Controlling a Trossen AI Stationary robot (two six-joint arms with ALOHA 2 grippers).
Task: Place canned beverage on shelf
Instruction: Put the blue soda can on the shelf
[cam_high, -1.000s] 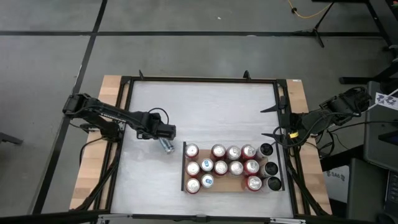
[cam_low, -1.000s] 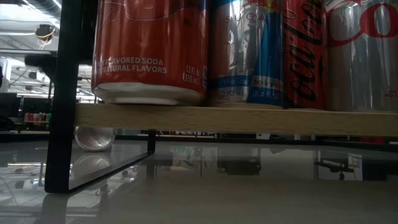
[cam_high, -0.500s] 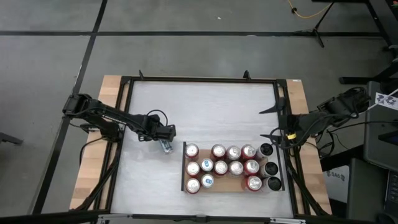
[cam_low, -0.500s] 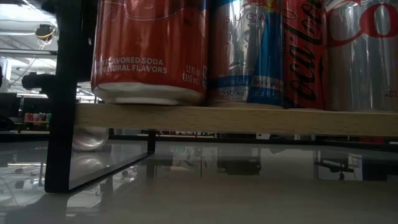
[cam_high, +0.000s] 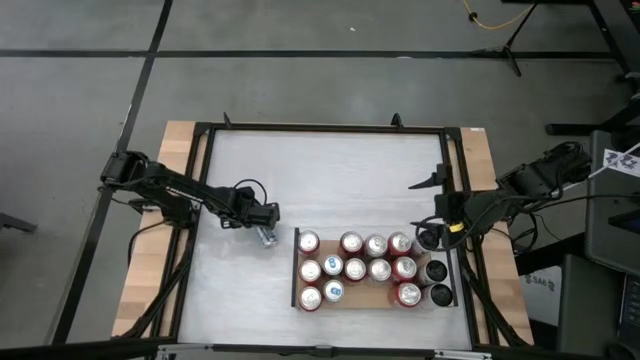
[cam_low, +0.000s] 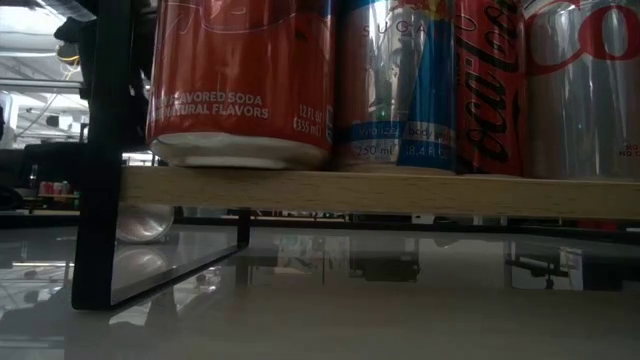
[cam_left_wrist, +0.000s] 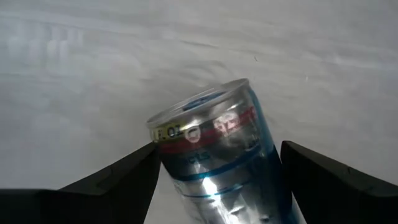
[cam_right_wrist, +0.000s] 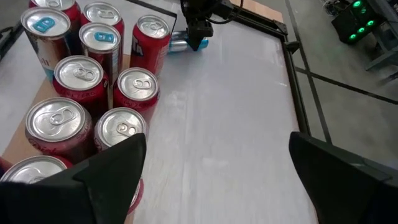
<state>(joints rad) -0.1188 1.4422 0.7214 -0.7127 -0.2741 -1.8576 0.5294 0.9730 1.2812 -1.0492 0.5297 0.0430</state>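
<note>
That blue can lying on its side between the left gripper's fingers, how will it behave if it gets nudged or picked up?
The blue can lies on its side on the smooth white table, so a nudge would probably roll it. Its shiny round wall looks slippery, so the open left gripper may need a centered squeeze. Whether it is full cannot be told.

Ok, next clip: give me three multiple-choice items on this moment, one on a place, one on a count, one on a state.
1. Where is the blue-and-silver can?
A. lying on the white tabletop beside the shelf
B. standing on the shelf
C. on the floor

2. How many black-topped cans stand at the shelf's right end?
A. one
B. three
C. six

3. How do the left gripper jaws stand?
A. shut, holding nothing
B. apart, one on each side of the can
C. out of view

Answers: 1 A, the high view shows it on its side left of the shelf. 2 B, three dark tops in a column. 3 B, the left wrist view shows the can between them.
</note>
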